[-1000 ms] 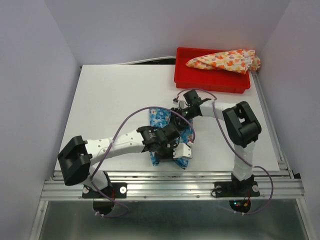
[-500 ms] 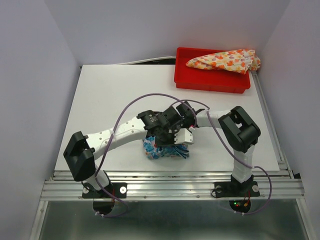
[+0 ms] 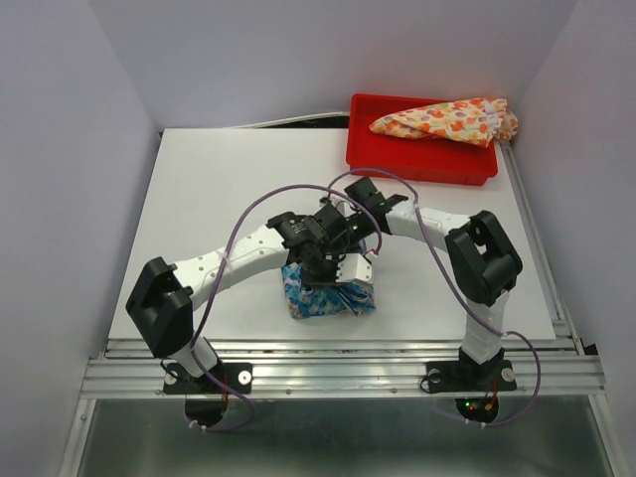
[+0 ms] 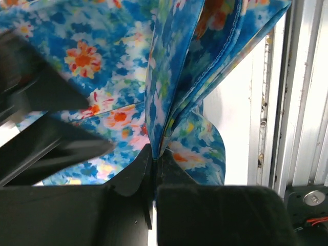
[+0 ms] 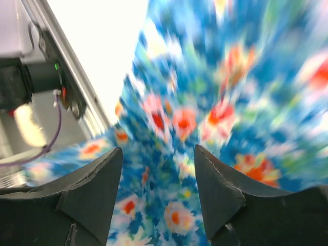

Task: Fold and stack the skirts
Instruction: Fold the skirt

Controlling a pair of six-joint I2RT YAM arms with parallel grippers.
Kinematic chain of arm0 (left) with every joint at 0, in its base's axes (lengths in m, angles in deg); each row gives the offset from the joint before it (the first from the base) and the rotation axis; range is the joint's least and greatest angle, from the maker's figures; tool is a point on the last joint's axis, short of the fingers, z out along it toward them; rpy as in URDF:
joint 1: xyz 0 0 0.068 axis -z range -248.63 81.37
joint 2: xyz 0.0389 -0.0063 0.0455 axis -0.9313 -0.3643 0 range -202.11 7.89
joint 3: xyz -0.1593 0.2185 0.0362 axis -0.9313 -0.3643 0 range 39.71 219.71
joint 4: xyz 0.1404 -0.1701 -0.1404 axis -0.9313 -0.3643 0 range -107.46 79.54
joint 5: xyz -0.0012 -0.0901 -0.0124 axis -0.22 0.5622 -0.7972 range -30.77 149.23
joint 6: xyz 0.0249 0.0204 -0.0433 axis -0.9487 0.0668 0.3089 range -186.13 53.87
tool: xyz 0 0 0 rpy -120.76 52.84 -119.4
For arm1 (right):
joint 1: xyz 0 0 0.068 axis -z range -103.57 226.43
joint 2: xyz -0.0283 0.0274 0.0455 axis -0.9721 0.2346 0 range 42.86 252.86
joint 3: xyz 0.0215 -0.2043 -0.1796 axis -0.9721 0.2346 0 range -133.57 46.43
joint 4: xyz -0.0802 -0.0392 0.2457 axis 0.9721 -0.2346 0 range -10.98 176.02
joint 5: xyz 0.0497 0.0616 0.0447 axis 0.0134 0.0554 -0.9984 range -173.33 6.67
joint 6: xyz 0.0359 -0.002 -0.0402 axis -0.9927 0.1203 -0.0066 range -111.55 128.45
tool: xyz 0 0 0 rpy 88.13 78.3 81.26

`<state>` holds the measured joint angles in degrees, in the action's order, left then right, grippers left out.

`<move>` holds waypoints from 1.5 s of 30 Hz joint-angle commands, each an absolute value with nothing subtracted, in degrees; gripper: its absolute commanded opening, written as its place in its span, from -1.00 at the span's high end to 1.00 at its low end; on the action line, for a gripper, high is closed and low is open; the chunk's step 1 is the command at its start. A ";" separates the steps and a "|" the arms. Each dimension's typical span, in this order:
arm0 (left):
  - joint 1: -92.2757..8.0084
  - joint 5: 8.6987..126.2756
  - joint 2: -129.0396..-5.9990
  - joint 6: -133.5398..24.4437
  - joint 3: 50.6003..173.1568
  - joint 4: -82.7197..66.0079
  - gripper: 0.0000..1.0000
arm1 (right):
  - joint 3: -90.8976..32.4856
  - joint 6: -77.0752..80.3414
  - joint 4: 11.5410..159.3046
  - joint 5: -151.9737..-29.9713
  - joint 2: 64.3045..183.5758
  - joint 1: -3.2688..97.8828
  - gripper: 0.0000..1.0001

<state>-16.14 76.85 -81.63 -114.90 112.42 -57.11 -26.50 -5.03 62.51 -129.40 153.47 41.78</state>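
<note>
The blue floral skirt (image 3: 323, 296) lies bunched and folded on the white table near the front edge. My left gripper (image 3: 333, 260) is above it, shut on an edge of the blue skirt (image 4: 169, 92), with the cloth layers hanging from the closed jaws. My right gripper (image 3: 350, 231) is just behind the left one, open, with blue cloth (image 5: 205, 102) filling the view behind its fingers and nothing pinched. The cream-yellow skirt (image 3: 447, 119) with orange and red flowers lies in the red tray (image 3: 370, 159) at the back right.
The table's front metal rail (image 3: 338, 350) runs just below the blue skirt and also shows in the left wrist view (image 4: 297, 102). Grey walls enclose the table on the left, back and right. Purple cables loop over both arms.
My left gripper has carried the skirt's near edge from the front toward the back, folding the blue skirt into a shorter bundle. My right gripper has shifted slightly left.
</note>
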 commanded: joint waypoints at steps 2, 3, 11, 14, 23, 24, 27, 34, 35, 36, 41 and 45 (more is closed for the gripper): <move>-16.16 79.97 -80.71 -117.63 113.80 -59.42 1.00 | -40.39 6.31 55.37 -124.82 156.04 45.05 -0.32; -16.25 79.79 -80.71 -117.63 113.71 -59.24 1.00 | -42.15 7.73 54.47 -124.12 157.37 45.06 -0.32; -16.51 78.83 -81.14 -117.54 114.24 -58.10 1.00 | -51.12 18.64 50.00 -119.46 169.06 45.76 -0.22; -17.83 78.48 -81.76 -117.98 115.29 -58.01 1.00 | -52.71 19.88 48.31 -120.42 173.02 45.76 -0.01; -23.28 75.22 -86.76 -121.67 120.83 -56.78 1.00 | -47.01 18.73 48.05 -126.92 173.56 45.76 0.66; -24.41 74.79 -88.16 -122.37 121.53 -56.43 1.00 | -46.39 18.82 48.14 -127.19 173.12 45.76 0.67; -25.92 73.64 -89.84 -123.34 121.98 -54.59 1.00 | -45.33 18.99 48.14 -128.15 172.41 45.76 0.68; -29.08 72.85 -92.66 -125.45 120.66 -48.35 1.00 | -45.07 18.56 47.61 -130.35 171.80 45.76 0.69; -29.52 72.67 -93.01 -125.80 120.57 -47.04 1.00 | -45.07 18.56 47.44 -130.79 171.79 45.76 0.69; -29.70 72.76 -93.19 -125.89 120.57 -46.50 1.00 | -45.15 18.64 47.35 -131.23 171.71 45.76 0.69; -30.31 72.76 -95.03 -126.86 120.83 -45.00 0.91 | -46.12 18.73 46.29 -132.11 172.23 45.76 0.69; -30.31 72.94 -95.56 -127.74 120.83 -45.26 0.44 | -46.73 18.64 46.38 -132.11 172.50 45.76 0.68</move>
